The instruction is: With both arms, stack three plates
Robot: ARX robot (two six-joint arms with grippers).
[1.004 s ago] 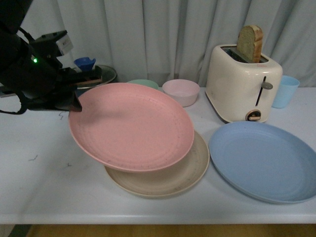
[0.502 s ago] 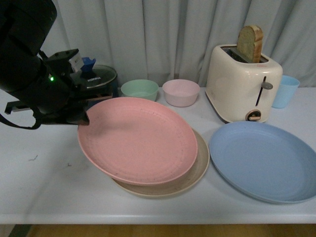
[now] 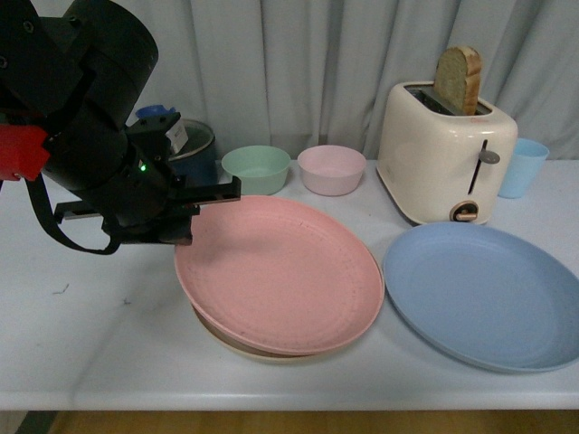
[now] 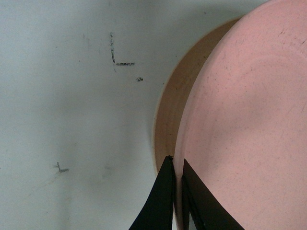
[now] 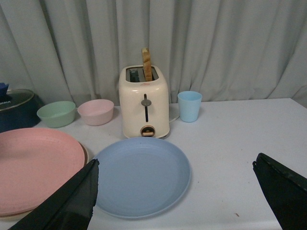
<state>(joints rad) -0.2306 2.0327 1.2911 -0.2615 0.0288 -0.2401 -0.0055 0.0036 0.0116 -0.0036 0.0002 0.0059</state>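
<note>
Upper left in the front view, the left arm (image 3: 90,108) is bulky matte black, with a red block (image 3: 20,151), a small green light (image 3: 142,167) and a looping black cable (image 3: 47,221). The left tool (image 4: 176,159) and right tool (image 5: 176,165) have flat black tapering fingers.

The pink plate (image 3: 280,271) hides most of the beige plate (image 4: 169,115).

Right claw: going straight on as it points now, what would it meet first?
Either the light blue plate, lying ahead of the open right claw, or the toaster, standing beyond. Which one depends on the claw's height above the table, and that is unclear.
</note>
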